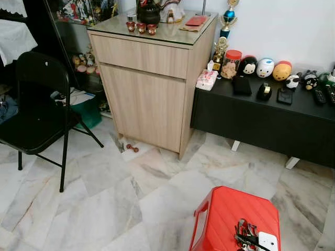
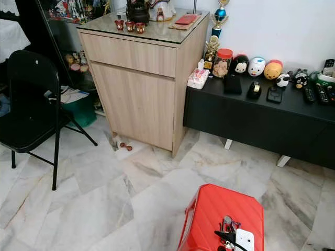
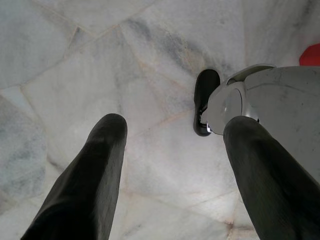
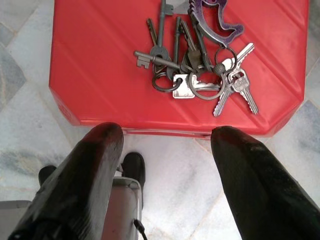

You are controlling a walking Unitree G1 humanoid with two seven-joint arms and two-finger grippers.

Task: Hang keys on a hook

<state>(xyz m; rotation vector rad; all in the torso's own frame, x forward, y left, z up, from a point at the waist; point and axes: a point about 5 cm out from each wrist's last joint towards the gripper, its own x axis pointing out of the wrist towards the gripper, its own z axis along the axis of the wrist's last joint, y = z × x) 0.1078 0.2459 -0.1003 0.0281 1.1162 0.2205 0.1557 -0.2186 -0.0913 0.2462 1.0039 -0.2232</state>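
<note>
A bunch of keys (image 4: 200,70) on rings, with a purple carabiner-like clip, lies on top of a red plastic stool (image 1: 225,209) on the marble floor in front of me. The keys (image 1: 246,232) rest near the stool's near edge. My right gripper (image 4: 167,150) hovers open just short of the stool's edge, its fingers apart and holding nothing. My left gripper (image 3: 175,125) hangs open over bare marble floor, with nothing between its fingers.
A tall wooden cabinet (image 1: 152,78) stands ahead. To its right is a low black bench (image 1: 272,120) carrying figurines and remotes. A black folding chair (image 1: 36,115) stands at the left. My own black foot (image 3: 205,100) is on the floor.
</note>
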